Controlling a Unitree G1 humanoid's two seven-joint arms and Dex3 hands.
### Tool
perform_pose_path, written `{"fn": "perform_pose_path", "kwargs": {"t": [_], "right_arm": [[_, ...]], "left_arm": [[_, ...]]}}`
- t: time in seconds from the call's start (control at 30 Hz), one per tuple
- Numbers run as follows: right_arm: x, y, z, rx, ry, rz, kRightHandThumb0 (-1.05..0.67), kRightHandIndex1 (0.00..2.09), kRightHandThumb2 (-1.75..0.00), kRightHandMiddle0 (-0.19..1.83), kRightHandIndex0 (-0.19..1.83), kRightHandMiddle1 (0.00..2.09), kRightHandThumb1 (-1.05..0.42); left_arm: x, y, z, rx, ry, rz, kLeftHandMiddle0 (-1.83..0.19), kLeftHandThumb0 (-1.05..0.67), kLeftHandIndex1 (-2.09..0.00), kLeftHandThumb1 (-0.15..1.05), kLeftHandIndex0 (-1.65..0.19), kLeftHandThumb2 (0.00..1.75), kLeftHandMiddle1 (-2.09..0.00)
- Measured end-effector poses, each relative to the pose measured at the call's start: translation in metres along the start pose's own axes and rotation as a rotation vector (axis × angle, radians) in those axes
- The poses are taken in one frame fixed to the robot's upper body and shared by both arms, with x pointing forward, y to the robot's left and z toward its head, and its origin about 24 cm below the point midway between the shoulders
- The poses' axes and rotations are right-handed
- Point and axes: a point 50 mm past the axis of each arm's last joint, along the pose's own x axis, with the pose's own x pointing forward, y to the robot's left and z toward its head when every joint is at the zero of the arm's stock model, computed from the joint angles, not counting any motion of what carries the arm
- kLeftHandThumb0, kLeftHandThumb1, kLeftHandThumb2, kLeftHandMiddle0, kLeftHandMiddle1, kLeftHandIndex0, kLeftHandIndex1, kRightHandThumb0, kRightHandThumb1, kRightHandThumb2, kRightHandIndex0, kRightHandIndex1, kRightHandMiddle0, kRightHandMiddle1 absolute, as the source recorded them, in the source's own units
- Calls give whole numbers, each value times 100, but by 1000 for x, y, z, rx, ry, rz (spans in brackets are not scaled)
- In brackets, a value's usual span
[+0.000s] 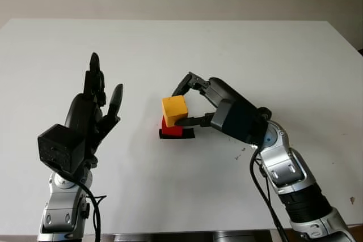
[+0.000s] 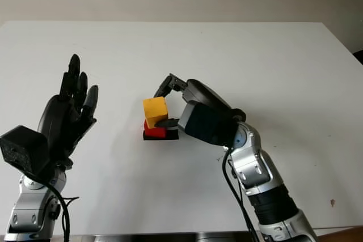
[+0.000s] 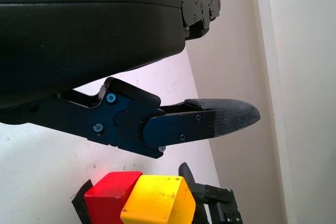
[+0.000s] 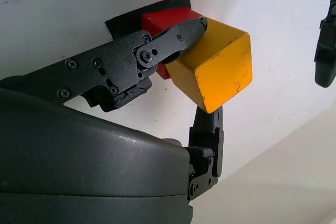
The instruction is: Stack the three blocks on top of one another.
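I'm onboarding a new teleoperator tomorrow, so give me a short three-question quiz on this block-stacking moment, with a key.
1. True or false: the yellow block sits on the red block.
2. Which hand grips the yellow block? A) left hand B) right hand C) neither
3. Fill in: the red block stands on a flat ____ piece lying on the white table.

Key:
1. True.
2. B. The right hand's fingers close on the yellow block from opposite sides; the left hand is open, raised off to the stack's side.
3. Black.
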Motion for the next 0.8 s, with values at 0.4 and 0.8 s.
{"fn": "perform_pose_path", "kwargs": {"t": [0.4, 0.8], "right_arm": [[2, 3, -1, 45, 10, 10, -38, 5, -5, 22, 23, 156, -99], [4, 3, -3, 54, 15, 14, -38, 5, -5, 20, 23, 158, -99]], "left_arm": [[0, 1, 0, 8, -1, -1, 19, -78, -4, 105, 19, 52, -4], [0, 0, 1, 8, -5, -3, 19, -77, -4, 105, 19, 53, -5]]}}
